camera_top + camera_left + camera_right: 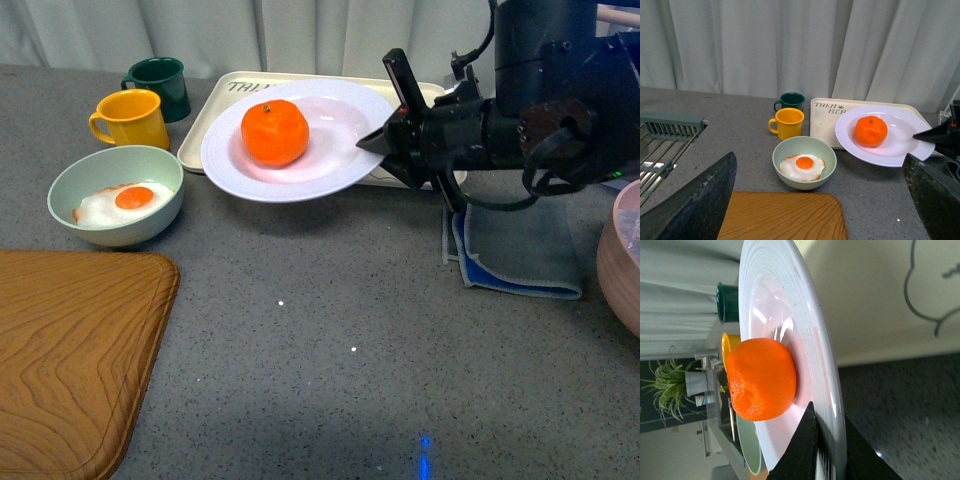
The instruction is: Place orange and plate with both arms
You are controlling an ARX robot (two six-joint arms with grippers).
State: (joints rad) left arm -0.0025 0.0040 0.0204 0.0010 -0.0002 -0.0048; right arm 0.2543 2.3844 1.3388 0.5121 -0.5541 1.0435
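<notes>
One pinch held everything: the right gripper clamped the plate by its rim, raised over the tray near the far edge of the desk. Any tilt could roll the orange off it; the left gripper gaped empty.

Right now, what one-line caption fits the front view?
Right hand clamps the plate by its rim, orange on it, over the cream tray.

Right claw clamped; left claw agape

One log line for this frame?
right end effector: shut on round white deep plate rim | bright orange mandarin: on plate | left end effector: open, empty
</notes>
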